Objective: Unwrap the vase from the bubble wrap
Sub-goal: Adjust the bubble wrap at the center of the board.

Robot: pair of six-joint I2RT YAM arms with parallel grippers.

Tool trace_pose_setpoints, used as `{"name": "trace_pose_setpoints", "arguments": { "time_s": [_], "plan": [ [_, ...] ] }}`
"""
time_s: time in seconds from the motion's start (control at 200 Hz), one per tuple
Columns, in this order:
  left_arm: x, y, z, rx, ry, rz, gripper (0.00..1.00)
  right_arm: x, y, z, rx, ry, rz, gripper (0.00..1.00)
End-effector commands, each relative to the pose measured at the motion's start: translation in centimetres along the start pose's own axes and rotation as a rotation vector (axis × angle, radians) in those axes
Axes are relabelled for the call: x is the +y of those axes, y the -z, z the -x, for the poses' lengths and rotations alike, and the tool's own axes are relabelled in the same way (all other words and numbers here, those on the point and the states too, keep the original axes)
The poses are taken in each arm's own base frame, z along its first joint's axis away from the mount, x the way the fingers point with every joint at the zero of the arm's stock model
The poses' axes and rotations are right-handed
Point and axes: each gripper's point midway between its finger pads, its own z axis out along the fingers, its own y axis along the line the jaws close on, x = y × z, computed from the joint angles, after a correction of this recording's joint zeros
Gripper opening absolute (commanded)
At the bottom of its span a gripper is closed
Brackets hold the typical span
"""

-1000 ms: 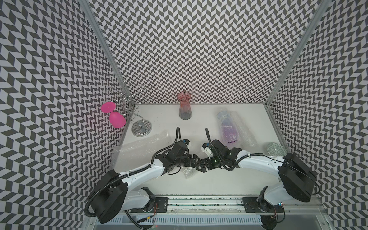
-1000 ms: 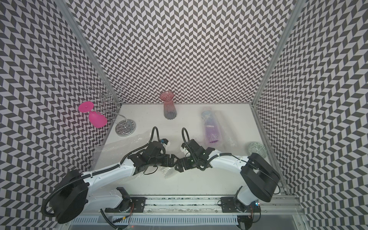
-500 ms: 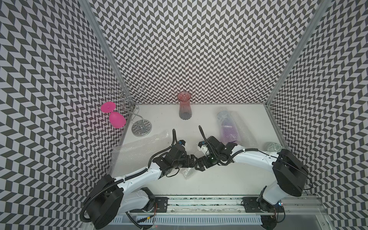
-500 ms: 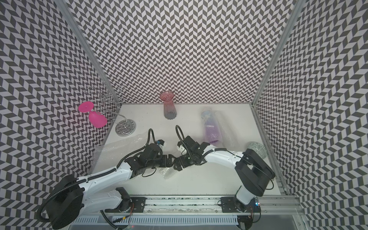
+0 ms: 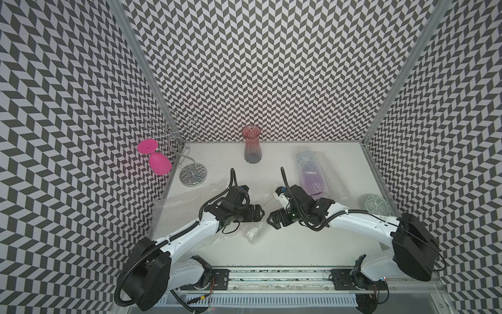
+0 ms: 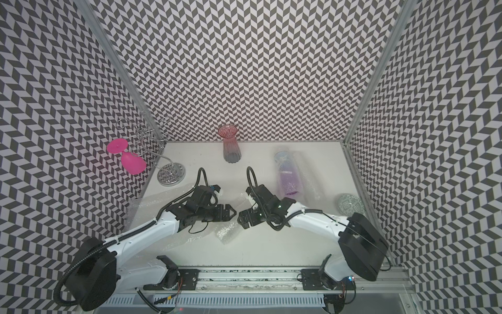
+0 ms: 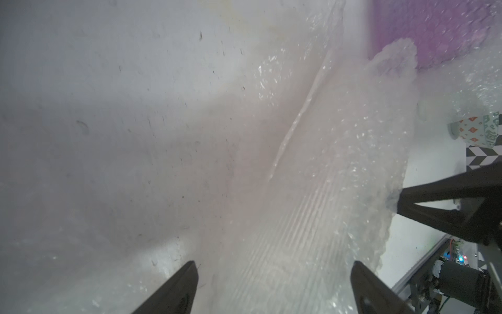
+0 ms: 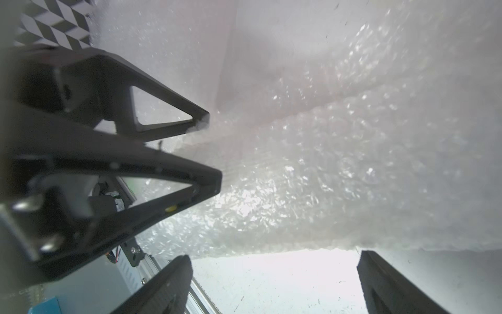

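A purple vase (image 5: 312, 178) (image 6: 288, 178) lies on its side at the right, still inside bubble wrap (image 5: 330, 176). Its purple body shows in the left wrist view (image 7: 434, 27). A loose bubble wrap sheet (image 5: 190, 206) (image 6: 225, 231) lies crumpled in the middle and at the left. My left gripper (image 5: 260, 213) (image 6: 233, 213) (image 7: 274, 271) and right gripper (image 5: 271, 218) (image 6: 241, 218) (image 8: 274, 261) hover tip to tip over that sheet (image 7: 326, 176) (image 8: 326, 163). Both are open and hold nothing. Neither touches the wrapped vase.
A red ribbed vase (image 5: 251, 148) stands bare at the back wall. At the back left, a pink goblet (image 5: 159, 161) hangs on a chrome wire rack (image 5: 193, 174). A patterned cup (image 5: 377, 205) sits by the right wall. Chevron walls enclose the table; a metal rail runs along the front.
Both arms have shifted slightly. The grippers stay open, facing each other over the loose sheet. The wrapped vase has not moved.
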Motion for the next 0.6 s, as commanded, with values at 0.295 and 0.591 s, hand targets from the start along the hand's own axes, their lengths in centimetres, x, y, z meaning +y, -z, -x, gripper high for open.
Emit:
{"name": "trace_pose_setpoints", "arguments": {
  "time_s": [0.295, 0.591],
  "plan": [
    [1.8, -0.4, 3.4, 0.003, -0.044, 0.101, 0.88, -5.7, 1.5, 0.2, -0.022, -0.088, -0.226, 0.81],
    [3.6, -1.0, 2.2, 0.024, -0.036, 0.166, 0.87, -8.5, 0.6, -0.8, -0.016, -0.093, -0.301, 0.73]
  ]
}}
